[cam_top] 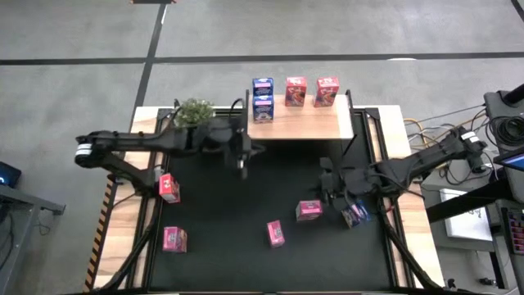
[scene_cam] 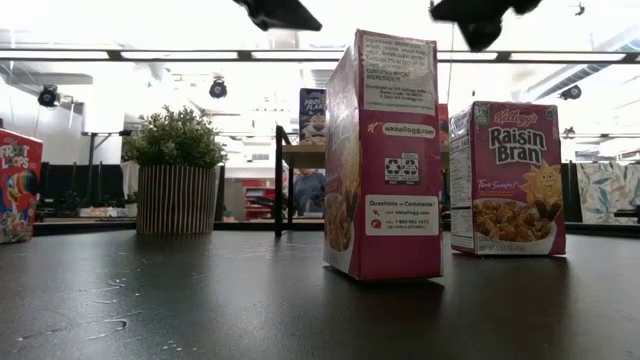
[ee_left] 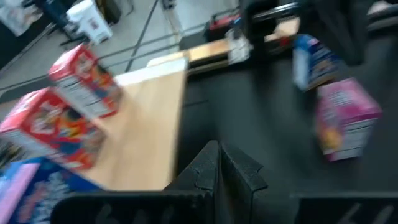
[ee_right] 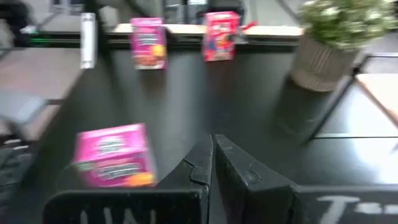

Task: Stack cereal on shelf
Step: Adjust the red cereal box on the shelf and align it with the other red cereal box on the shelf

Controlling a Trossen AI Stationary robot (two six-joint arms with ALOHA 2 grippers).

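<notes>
Four cereal boxes [cam_top: 295, 92] stand on the shelf [cam_top: 327, 127]; maybe five wait on the table [cam_top: 229, 213]. Both grippers, left [cam_top: 243, 168] and right [cam_top: 327, 195], are clenched, empty.

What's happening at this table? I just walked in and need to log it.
A two-armed robot is putting cereal boxes on a small wooden shelf. Four boxes are up there, two of them one behind the other; five more remain on the black table. The left gripper, by the shelf, and the right gripper are both shut and empty.
</notes>
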